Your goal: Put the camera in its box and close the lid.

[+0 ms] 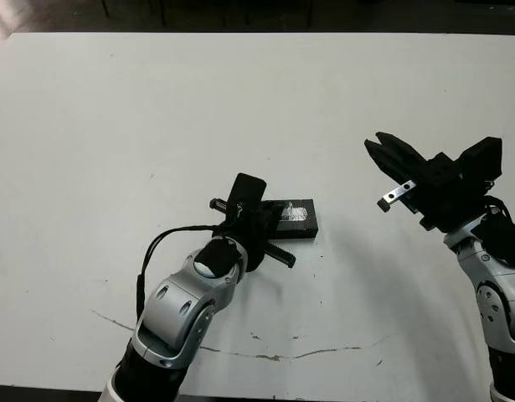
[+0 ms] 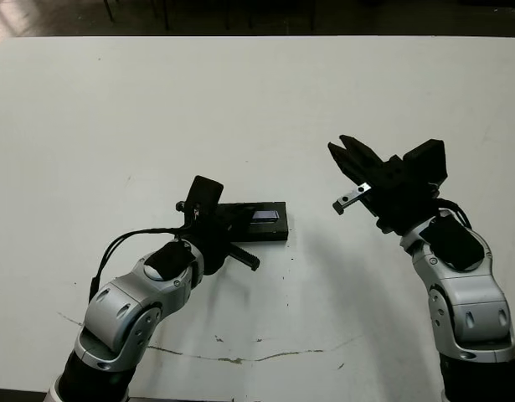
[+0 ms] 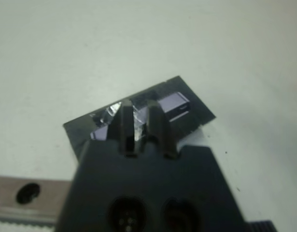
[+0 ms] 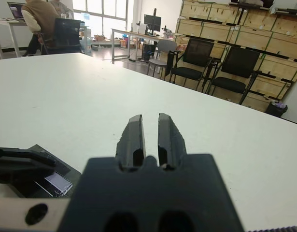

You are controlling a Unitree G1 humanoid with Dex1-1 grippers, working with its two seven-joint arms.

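White matte table (image 1: 240, 100), scuffed along near edge. Flat black rectangular lid (image 2: 265, 223) sits closed on the box at centre, silvery stripe on top; camera not visible. Left gripper (image 3: 138, 116) over lid, fingers together, empty. Right gripper (image 4: 150, 135) raised at right, fingers nearly together, empty.

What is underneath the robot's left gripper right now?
The left gripper hovers over a flat black box with a glossy silvery-blue patch showing. The fingers hide its middle, and no separate lid or camera can be told apart.

No legible text or labels anywhere.
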